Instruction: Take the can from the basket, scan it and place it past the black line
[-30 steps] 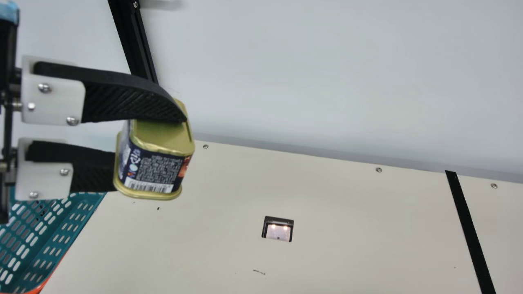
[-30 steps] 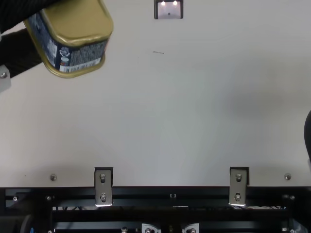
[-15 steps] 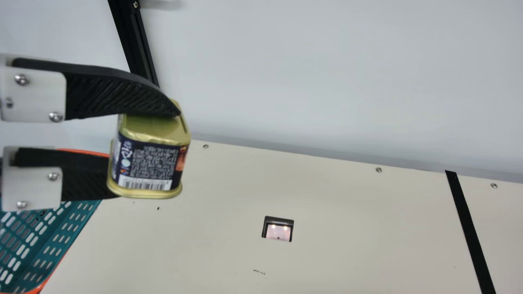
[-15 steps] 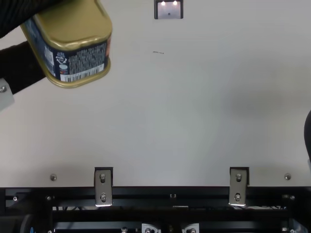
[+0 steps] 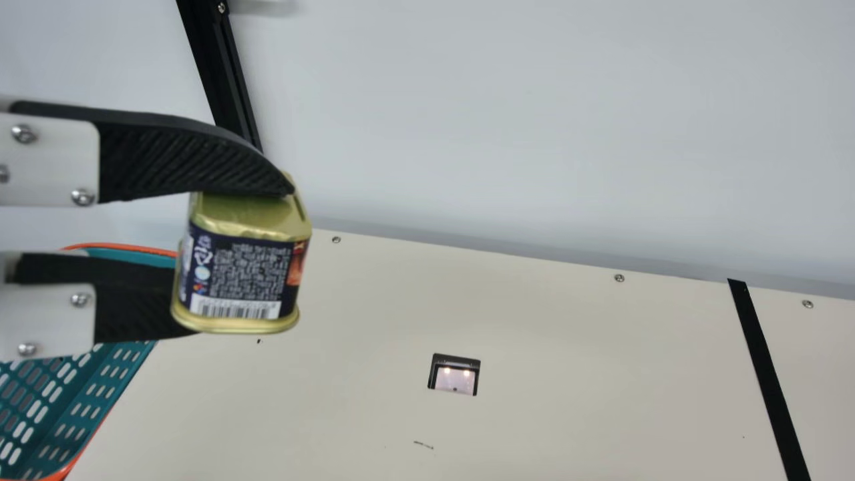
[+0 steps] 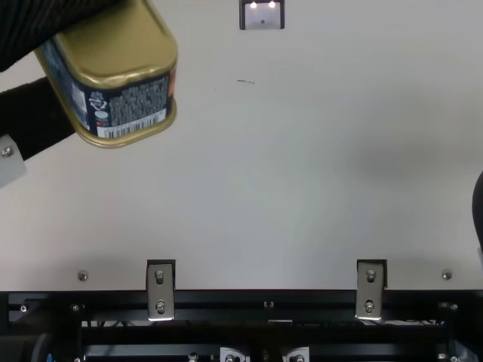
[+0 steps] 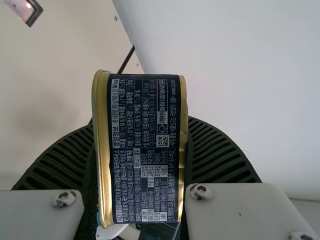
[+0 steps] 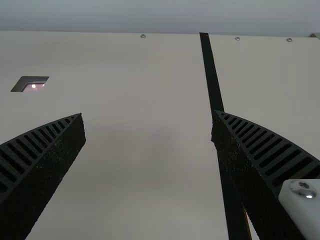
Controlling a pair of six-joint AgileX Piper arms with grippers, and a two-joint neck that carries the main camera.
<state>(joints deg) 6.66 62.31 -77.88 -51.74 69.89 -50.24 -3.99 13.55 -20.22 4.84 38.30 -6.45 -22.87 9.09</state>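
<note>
Evidently, your left gripper [image 5: 243,259] pinched the can [image 5: 257,217] with its barcode [image 5: 234,308] bare for the scanner [image 5: 455,379]; your right gripper [image 8: 148,120] gaped empty.

The can [image 6: 124,94], gold with a dark, closely printed label and a barcode along one side, has rounded corners. It is held off the table [image 5: 534,414], clasped by its gold ends in the left end effector [image 5: 244,260]. The basket [image 5: 119,374] is teal, slotted and orange-rimmed. The scanner [image 5: 455,377] shows two lights; the black line [image 5: 768,377] runs straight, well apart from the can.
</note>
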